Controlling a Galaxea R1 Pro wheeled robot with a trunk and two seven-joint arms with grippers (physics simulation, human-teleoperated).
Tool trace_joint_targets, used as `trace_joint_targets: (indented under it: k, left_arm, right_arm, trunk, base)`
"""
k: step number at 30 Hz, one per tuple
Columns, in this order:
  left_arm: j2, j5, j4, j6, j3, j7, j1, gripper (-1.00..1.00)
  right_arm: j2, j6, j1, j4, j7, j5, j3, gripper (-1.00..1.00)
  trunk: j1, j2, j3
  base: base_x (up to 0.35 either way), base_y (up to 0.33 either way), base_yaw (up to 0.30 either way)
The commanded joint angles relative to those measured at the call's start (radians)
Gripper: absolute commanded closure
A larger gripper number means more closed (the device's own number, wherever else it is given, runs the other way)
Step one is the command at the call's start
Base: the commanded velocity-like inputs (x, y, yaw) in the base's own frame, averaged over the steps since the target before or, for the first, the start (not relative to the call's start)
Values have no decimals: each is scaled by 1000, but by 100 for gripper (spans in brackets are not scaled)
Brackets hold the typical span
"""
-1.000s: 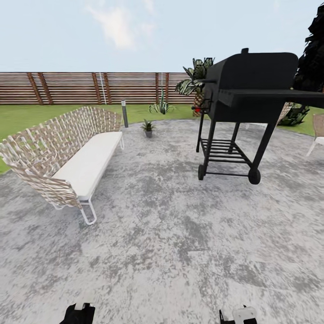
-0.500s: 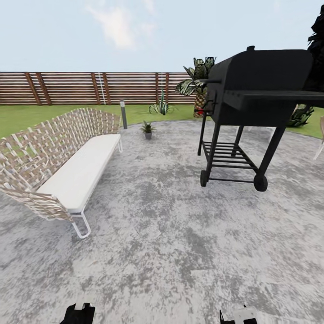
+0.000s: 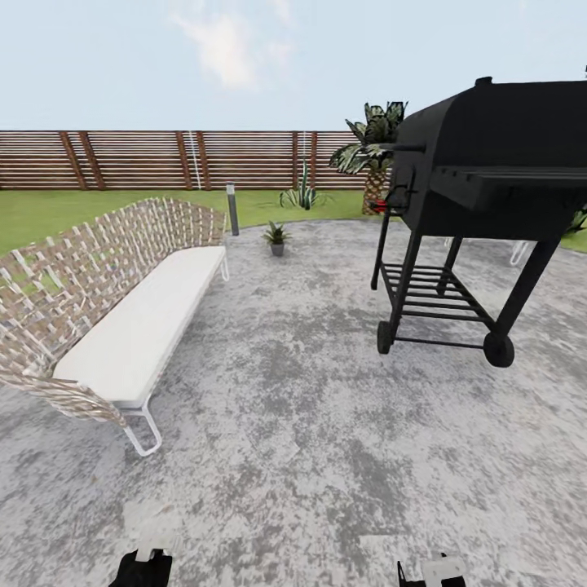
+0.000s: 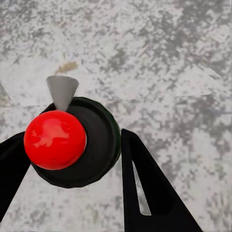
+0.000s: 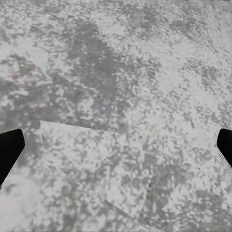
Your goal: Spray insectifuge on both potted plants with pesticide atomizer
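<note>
The pesticide atomizer (image 4: 92,145) shows from above in the left wrist view as a dark round bottle with a red ball top and a grey cone nozzle. My left gripper (image 4: 75,140) is shut on it, one black finger on each side, over the grey patio. In the head view the left gripper (image 3: 143,568) sits at the lower edge. My right gripper (image 5: 116,145) is open with bare patio between its fingers, and in the head view the right gripper (image 3: 432,572) is also low. A small potted plant (image 3: 276,237) stands at the patio's far edge.
A woven bench (image 3: 122,310) with a white cushion stands at the left. A black wheeled grill (image 3: 481,204) stands at the right. Beyond the patio lie the lawn (image 3: 49,212), a light post (image 3: 232,209), a spiky agave (image 3: 303,196), a palm (image 3: 371,151) and the slatted fence (image 3: 163,159).
The whole head view has shifted: the bench and the grill look nearer and the grill sits further right, so the camera has moved. Both grippers keep their places in the picture.
</note>
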Motion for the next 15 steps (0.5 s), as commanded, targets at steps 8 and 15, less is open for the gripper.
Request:
trace_joint_targets:
  k: [8,15]
  left_arm:
    - [0,0,0,-3,-4,-1,-1,100]
    - [0,0,0,-3,-4,-1,-1,100]
  right_arm:
    - [0,-2,-1,1,-7,11,-4,-100]
    - [0,-2,-1,2,-7,12,-4,-100]
  trunk:
    - [0,0,-1]
    - [0,0,-1]
  base:
    - [338,0,1]
    - [338,0,0]
